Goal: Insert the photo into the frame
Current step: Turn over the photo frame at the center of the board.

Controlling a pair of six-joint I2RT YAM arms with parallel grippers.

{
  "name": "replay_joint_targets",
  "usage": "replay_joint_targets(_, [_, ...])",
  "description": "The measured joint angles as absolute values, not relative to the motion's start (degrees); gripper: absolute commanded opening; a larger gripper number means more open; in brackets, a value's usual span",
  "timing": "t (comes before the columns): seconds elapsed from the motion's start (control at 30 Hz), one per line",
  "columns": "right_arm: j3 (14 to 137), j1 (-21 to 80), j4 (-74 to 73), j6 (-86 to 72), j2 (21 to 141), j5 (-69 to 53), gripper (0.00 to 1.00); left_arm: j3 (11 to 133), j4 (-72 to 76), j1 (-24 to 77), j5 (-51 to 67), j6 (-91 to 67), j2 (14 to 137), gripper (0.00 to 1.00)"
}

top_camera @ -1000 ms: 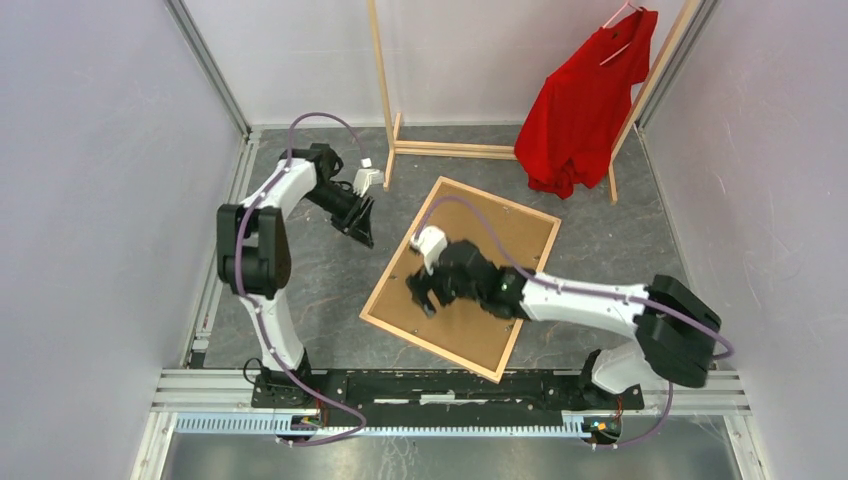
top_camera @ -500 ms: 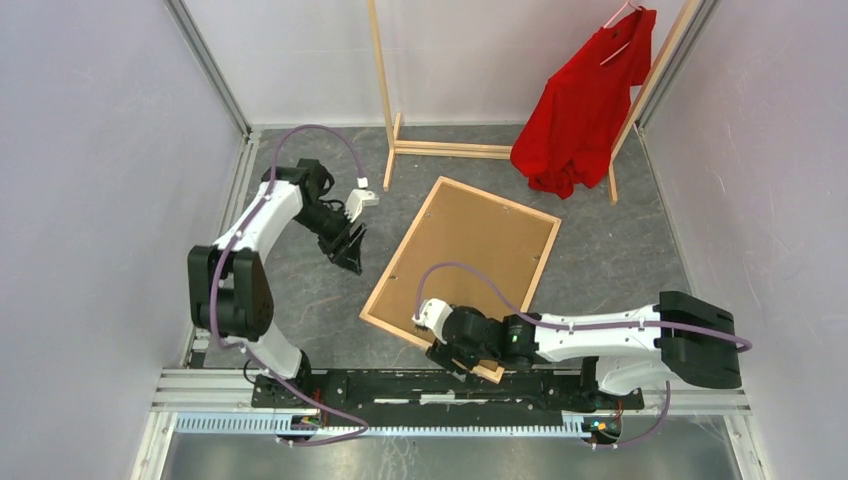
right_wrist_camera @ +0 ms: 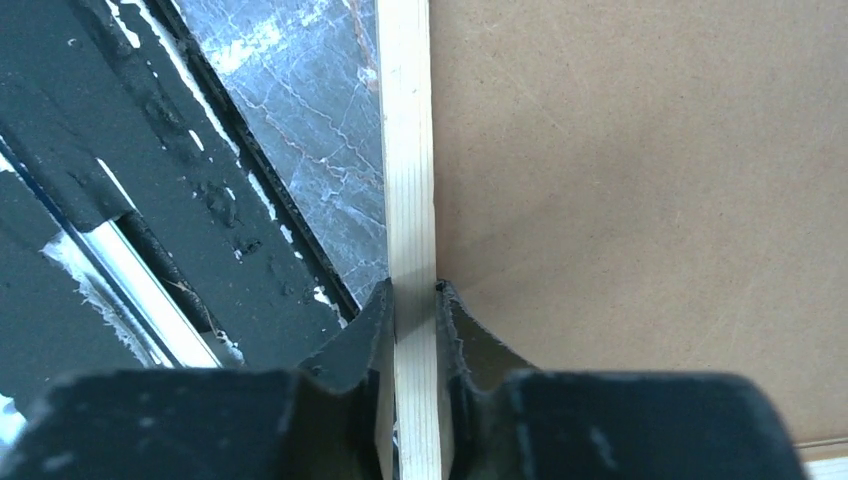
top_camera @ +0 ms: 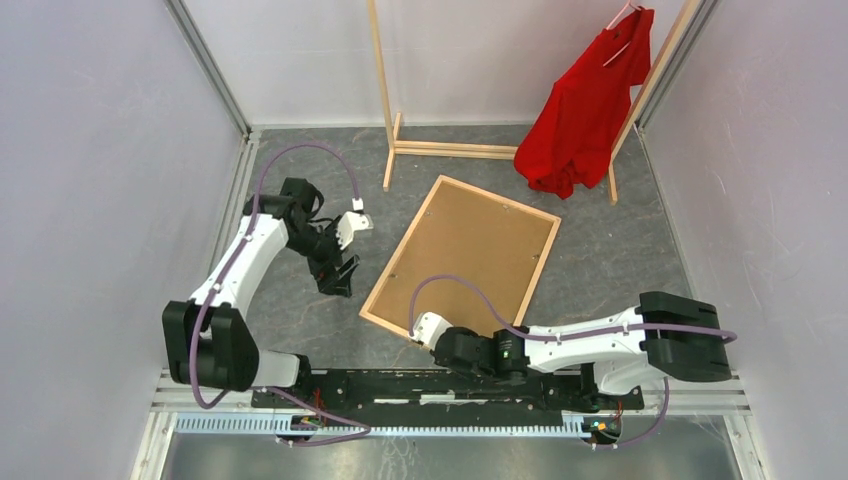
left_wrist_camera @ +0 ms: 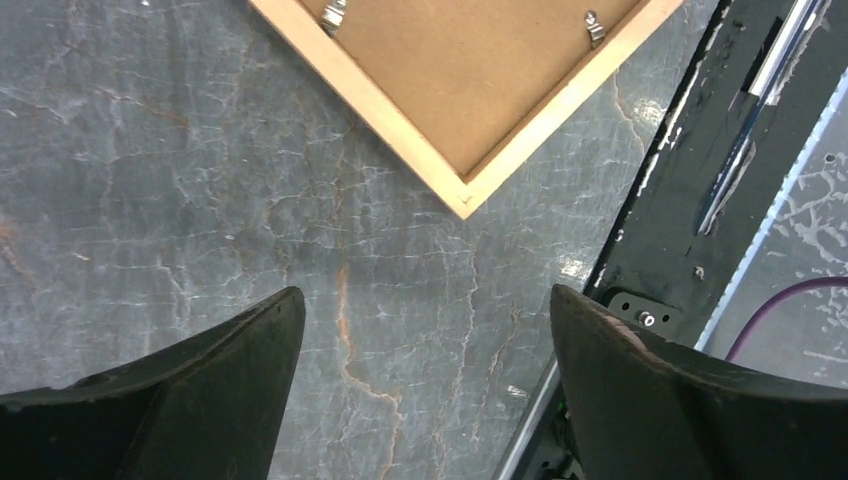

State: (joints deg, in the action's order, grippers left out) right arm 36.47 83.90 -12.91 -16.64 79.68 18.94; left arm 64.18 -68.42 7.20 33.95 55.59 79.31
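Note:
The frame (top_camera: 399, 251) of light wood lies flat on the grey floor, back side up, with a brown backing board (top_camera: 470, 255) filling it. The photo is hidden. My right gripper (top_camera: 445, 348) is at the frame's near edge; in the right wrist view the gripper (right_wrist_camera: 412, 290) is shut on the wooden bar (right_wrist_camera: 405, 150), one finger on each side. My left gripper (top_camera: 340, 280) hangs over bare floor to the left of the frame. In the left wrist view it (left_wrist_camera: 425, 295) stands wide open and empty, with the frame's corner (left_wrist_camera: 465, 195) ahead of it.
A tall wooden clothes rack (top_camera: 450, 150) with a red shirt (top_camera: 585, 100) stands at the back. The black base rail (top_camera: 450, 385) runs just in front of the frame's near edge. Several metal clips (left_wrist_camera: 594, 27) sit on the backing board. Walls close in on left and right.
My right gripper has moved from the middle of the backing board to the frame's near edge and shut on the bar. My left gripper has drawn back toward the near left and opened wider.

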Motion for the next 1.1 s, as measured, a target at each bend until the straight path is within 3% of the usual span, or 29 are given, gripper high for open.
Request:
replay_joint_targets(0.17, [40.0,83.9,-15.1,-16.4,82.2,20.2,0.05,56.7,-66.3,7.2,35.3,60.9,72.2,1.0])
replay_joint_targets(0.53, [65.3,78.5,-22.6,-16.4,85.1,15.8,0.04,46.5,-65.8,7.3,38.1,91.5,42.1,1.0])
replay_joint_targets(0.77, [71.9,76.0,-25.7,-14.9,85.7,11.8,0.03,38.2,-56.8,7.3,38.3,103.4,31.2,0.98])
replay_joint_targets(0.87, [73.2,75.5,-27.2,-14.9,86.3,10.6,0.03,36.1,-52.4,7.3,38.9,106.8,30.5,0.84])
replay_joint_targets(0.97, [74.0,75.2,-28.6,-14.7,86.9,9.9,0.05,35.1,-47.4,7.3,39.7,107.9,31.0,0.62])
replay_joint_targets(1.03, [74.5,75.2,-29.0,-14.7,87.1,10.0,0.13,35.0,-45.7,7.3,39.7,108.4,31.6,0.46])
replay_joint_targets(1.1, [75.3,75.0,-29.3,-14.7,87.1,10.1,0.3,34.9,-45.3,7.2,39.4,109.3,32.4,0.3])
